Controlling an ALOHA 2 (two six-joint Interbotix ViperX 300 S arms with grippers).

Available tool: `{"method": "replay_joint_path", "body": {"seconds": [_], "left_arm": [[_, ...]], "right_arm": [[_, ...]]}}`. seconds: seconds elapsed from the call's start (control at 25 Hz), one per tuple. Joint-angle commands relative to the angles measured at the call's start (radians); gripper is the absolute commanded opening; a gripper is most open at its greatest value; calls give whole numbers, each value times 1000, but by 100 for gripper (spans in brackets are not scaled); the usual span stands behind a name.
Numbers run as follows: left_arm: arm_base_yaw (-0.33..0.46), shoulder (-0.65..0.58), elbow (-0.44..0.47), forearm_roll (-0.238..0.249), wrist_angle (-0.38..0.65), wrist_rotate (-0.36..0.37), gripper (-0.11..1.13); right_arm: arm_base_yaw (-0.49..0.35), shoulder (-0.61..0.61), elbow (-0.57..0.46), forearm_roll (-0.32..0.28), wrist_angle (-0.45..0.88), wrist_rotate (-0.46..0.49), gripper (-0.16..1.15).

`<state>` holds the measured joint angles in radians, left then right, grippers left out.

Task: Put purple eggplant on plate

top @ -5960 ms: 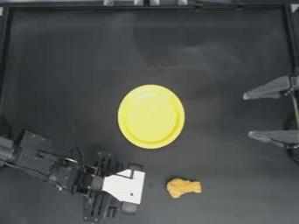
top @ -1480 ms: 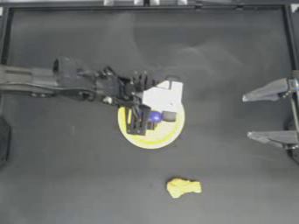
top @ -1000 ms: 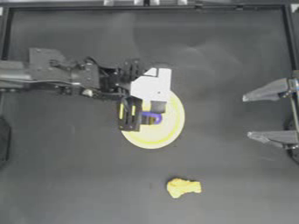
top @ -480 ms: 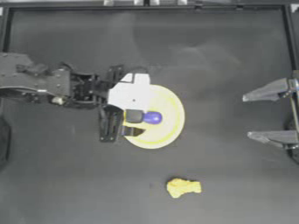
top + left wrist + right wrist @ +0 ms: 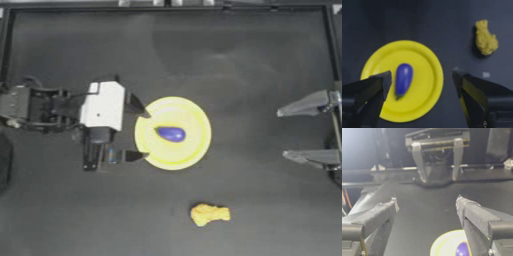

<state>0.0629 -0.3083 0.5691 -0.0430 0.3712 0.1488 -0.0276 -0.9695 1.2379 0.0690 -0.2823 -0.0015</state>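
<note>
Purple eggplant resting on plate; left gripper at nine o'clock, wide open, empty. Possible rim snag.

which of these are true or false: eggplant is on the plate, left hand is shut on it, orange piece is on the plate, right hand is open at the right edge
1. The eggplant lies on the plate. True.
2. The left hand is shut on the eggplant. False: it is open, beside the plate, holding nothing.
3. The orange piece is on the plate. False: it lies on the table, apart from the plate.
4. The right hand is open at the right edge. True.
</note>
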Motion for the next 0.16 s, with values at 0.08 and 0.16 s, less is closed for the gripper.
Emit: {"method": "replay_joint_path", "body": {"seconds": [0.08,0.16], "left_arm": [[-8,-104,44,-2,-41,-38,100],[-15,-140,81,-2,-74,-51,100]], "right_arm": [[-2,-9,-12,3,-2,0,100],[-2,-20,-9,5,5,0,100]]}}
